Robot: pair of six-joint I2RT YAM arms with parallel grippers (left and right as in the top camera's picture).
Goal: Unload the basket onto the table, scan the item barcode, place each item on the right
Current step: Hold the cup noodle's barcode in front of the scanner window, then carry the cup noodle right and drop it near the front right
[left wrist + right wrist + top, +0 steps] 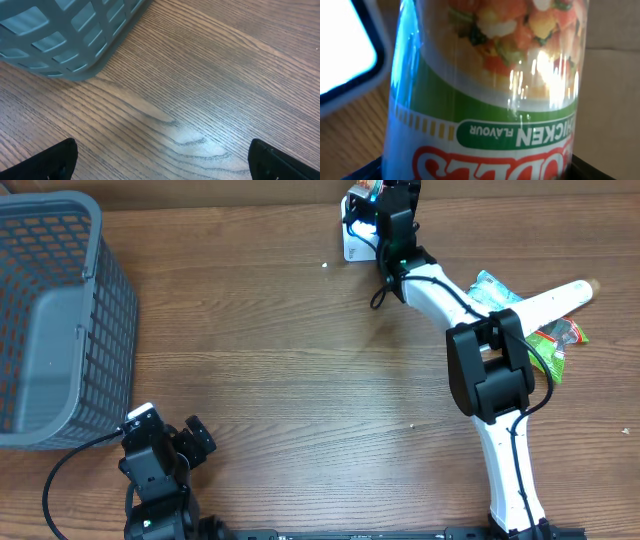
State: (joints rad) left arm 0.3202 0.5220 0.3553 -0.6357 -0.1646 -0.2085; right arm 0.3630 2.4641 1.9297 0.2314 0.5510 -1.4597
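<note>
Noodle cup (485,100) sits just right of the scanner (353,248), filling the right wrist view. Its label reads upside down to the lens and the shrink wrap throws glare. Right end effector (485,171) has a dark tip at each side of the cup's lower edge. Jaws stand wide, but whether they pinch the cup or only flank it w/ slack, can't tell. No barcode shows on the side facing the lens, so can't say if the code faces the scanner.

Left end effector (162,160) is spread wide w/ nothing between the tips, over bare desk (280,360), well apart from the scanner on the near-left side. Basket (112,300) stands far left of the scanner. Packets (553,345) lie right of the scanner, partly under the right arm.

Probably the presenting step: cup brought up to the scanner, read not confirmed.

What could go wrong:
- Cup slips or tips. The wrap is slick and the body round, so any slack at the tips lets it rotate or drop beside the scanner.
- No read. Glare off the wrap, or the code turned away from the scanner, gives a miss. Rotating the cup blind may lose the grip.
- Bump. Cup and scanner are v. close, so a small push left could shove the scanner along the desk.
- Arm sweep. Pulling back right of the scanner could drag the packets.
</note>
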